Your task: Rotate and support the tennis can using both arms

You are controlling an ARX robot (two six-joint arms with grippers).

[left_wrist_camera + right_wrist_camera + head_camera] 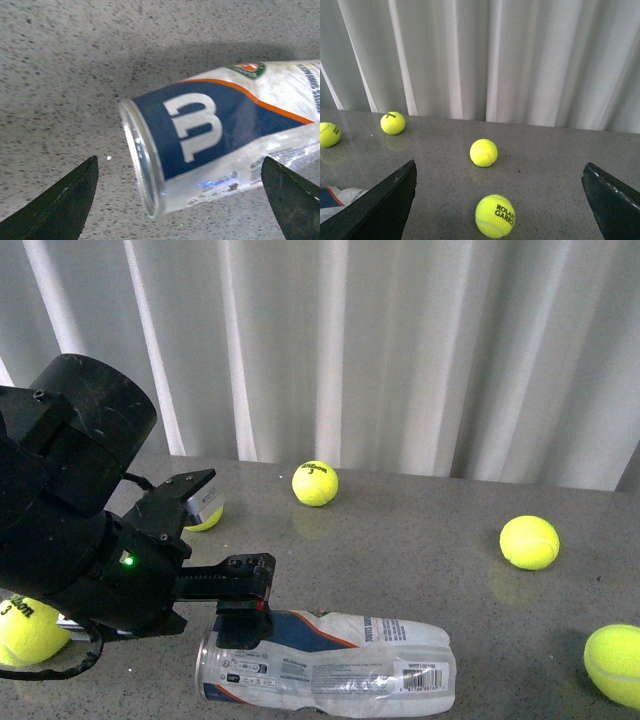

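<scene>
The tennis can (330, 662) lies on its side on the grey table, metal rim to the left, dented clear body to the right. My left arm (80, 530) reaches over its rim end. In the left wrist view the left gripper (179, 167) is open, its fingers (65, 200) apart on either side of the navy label with the white "W" on the tennis can (215, 135), touching nothing. The right arm does not show in the front view. Its right gripper (500, 165) is open above the table, and a corner of the can (335, 200) shows at the edge.
Yellow tennis balls lie scattered around: two at the back (315, 483), two to the right (529, 542) (615, 665), one at the near left (30, 630). Two balls (483, 152) (495, 216) sit between the right fingers' line of sight. White curtains (400, 340) close the back.
</scene>
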